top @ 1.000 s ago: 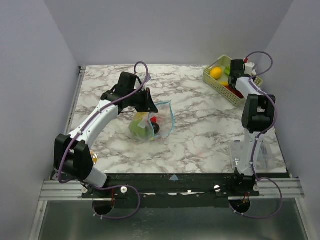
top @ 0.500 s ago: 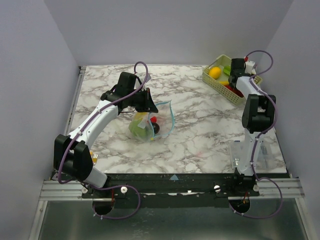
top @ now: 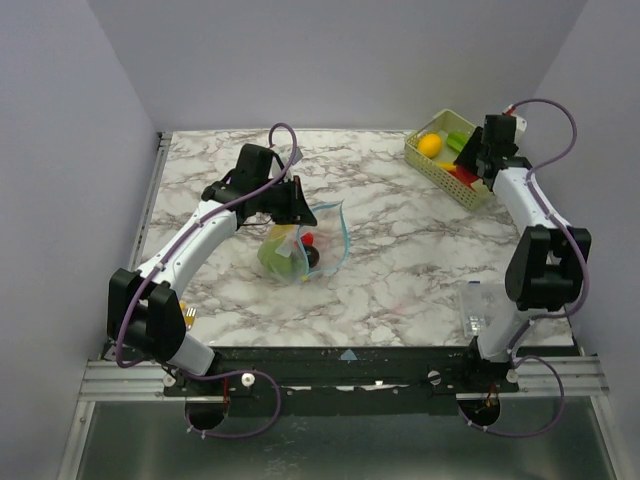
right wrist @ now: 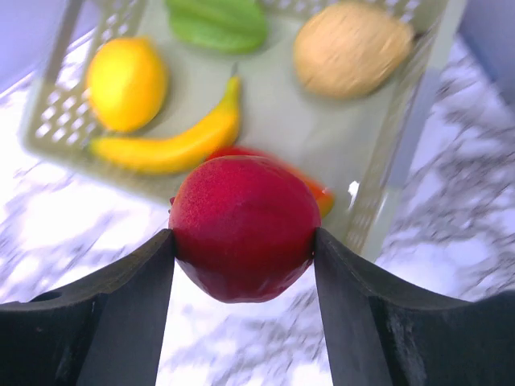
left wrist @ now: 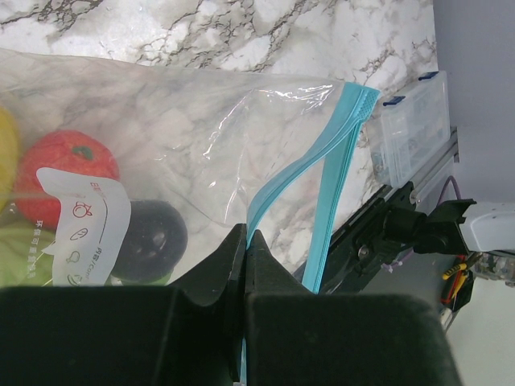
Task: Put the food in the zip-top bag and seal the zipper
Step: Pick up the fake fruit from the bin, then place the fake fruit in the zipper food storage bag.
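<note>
The clear zip-top bag (top: 302,246) lies at the table's middle-left with its mouth open. My left gripper (top: 296,206) is shut on the teal-blue zipper (left wrist: 278,189) at the mouth edge; in the left wrist view the jaws (left wrist: 245,241) pinch the strip. Inside the bag are a red toy fruit (left wrist: 68,165), a dark ball (left wrist: 153,237) and green and yellow pieces at the left edge. My right gripper (top: 468,160) hovers over the basket, shut on a red ball-like fruit (right wrist: 241,201) between its jaws (right wrist: 241,237).
The pale green lattice basket (top: 428,160) stands at the back right and holds a yellow fruit (right wrist: 126,83), a banana (right wrist: 173,145), a green piece (right wrist: 217,20) and a brown fruit (right wrist: 352,48). A stiff clear plastic box (top: 487,308) sits at the front right.
The right arm has swung its elbow out to the right and its gripper has shifted over the basket. The left arm and the bag have not moved.
</note>
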You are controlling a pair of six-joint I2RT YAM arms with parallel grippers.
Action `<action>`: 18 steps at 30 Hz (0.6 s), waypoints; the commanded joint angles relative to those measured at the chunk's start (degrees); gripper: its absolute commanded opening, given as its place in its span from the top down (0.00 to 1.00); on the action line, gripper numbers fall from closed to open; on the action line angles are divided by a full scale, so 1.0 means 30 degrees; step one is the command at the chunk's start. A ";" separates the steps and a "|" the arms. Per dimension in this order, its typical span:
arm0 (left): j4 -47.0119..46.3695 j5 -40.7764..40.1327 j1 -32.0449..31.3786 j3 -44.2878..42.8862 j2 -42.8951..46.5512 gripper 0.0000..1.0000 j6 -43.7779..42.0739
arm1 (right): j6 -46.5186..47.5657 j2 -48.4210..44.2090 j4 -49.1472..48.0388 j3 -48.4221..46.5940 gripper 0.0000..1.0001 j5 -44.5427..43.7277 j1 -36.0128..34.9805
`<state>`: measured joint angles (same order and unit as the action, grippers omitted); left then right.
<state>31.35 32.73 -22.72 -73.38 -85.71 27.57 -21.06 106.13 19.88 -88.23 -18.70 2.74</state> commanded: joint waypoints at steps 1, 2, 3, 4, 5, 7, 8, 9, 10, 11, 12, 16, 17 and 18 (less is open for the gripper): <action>-0.0294 0.0405 -0.0161 -0.0089 0.0456 1.00 0.0096 | -0.1886 -0.3409 -0.2174 0.3458 0.99 0.6013 0.0044; -0.0301 0.0398 -0.0187 -0.0075 0.0479 1.00 0.0093 | -0.2343 -0.4019 -0.2547 0.4062 1.00 0.7564 0.0015; -0.0295 0.0398 -0.0190 -0.0089 0.0527 1.00 0.0096 | -0.2675 -0.4645 -0.2826 0.4800 0.99 0.8601 -0.0048; -0.0301 0.0402 -0.0190 -0.0089 0.0544 1.00 0.0093 | -0.3058 -0.5196 -0.3110 0.5296 1.00 0.9706 -0.0119; -0.0286 0.0400 -0.0190 -0.0089 0.0540 1.00 0.0096 | -0.3404 -0.5873 -0.3335 0.5900 0.99 1.0515 -0.0248; -0.0296 0.0399 -0.0219 -0.0075 0.0583 1.00 0.0096 | -0.3988 -0.7066 -0.3649 0.6879 0.99 1.1869 -0.0621; -0.0272 0.0398 -0.0243 -0.0082 0.0595 1.00 0.0096 | -0.4270 -0.7740 -0.3999 0.7420 0.99 1.2612 -0.0847; -0.0257 0.0406 -0.0249 -0.0089 0.0617 1.00 0.0096 | -0.4560 -0.8256 -0.4326 0.7837 1.00 1.3309 -0.1133; -0.0263 0.0398 -0.0249 -0.0104 0.0625 1.00 0.0096 | -0.4744 -0.8806 -0.4596 0.8258 1.00 1.4062 -0.1628; -0.0256 0.0373 -0.0249 -0.0118 0.0666 1.00 0.0067 | -0.4840 -0.9240 -0.4769 0.8523 0.99 1.4566 -0.2204; -0.0276 0.0370 -0.0249 -0.0119 0.0682 1.00 0.0067 | -0.4849 -0.9847 -0.4795 0.8746 1.00 1.4878 -0.2777; -0.0241 0.0229 -0.0274 -0.0119 0.0796 1.00 0.0038 | -0.5121 -1.2030 -0.5860 0.9855 0.99 1.5586 -0.5718; -0.0198 0.0223 -0.0278 -0.0097 0.0832 1.00 0.0009 | -0.5393 -1.2547 -0.6385 1.0276 0.99 1.5797 -0.6427; -0.0197 0.0205 -0.0278 -0.0146 0.0832 1.00 -0.0020 | -0.5675 -1.2908 -0.7136 1.0627 0.99 1.5804 -0.7271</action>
<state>31.38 32.80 -23.18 -73.38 -85.65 27.66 -34.96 72.71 6.17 -59.51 22.44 -12.49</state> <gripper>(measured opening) 0.009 0.642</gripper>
